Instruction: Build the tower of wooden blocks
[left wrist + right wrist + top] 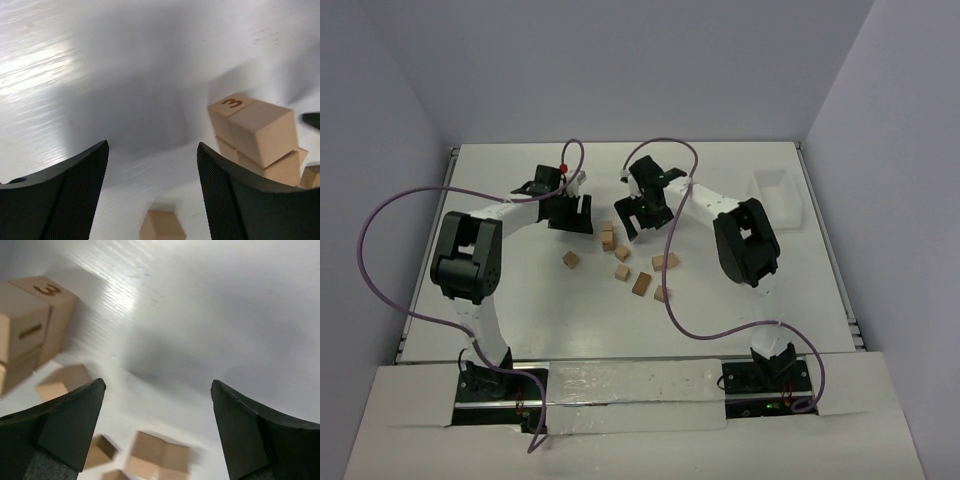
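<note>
Tan wood makes up the tower, a short stack on the white table. The wrist views show at least two layers, with a 3 stamped on the top cube. The upper cubes look slightly out of line with the lower ones, though blur keeps me from counting them.

The left gripper hangs just left of the tower and a little beyond it, its jaws apart over bare table. The right gripper hangs just right of the tower, also a little beyond it, spread wide and holding nothing. The loose wood blocks lie scattered on the tower's near side, one to its near left and the others to its near right. Two of them seem to touch. A white bin sits well apart, far to the tower's right.

The main danger, as I judge it, is how close both grippers are to the stack. A finger or wrist sweeping toward the loose blocks could clip the tower and topple it. If the top layer really is offset, a cube set down off-centre, or dragged as the jaws let go, could tip it. Wide jaws lowered over crowded blocks may catch two at once or push one into the tower's base. Two arms working this near each other could also collide.
</note>
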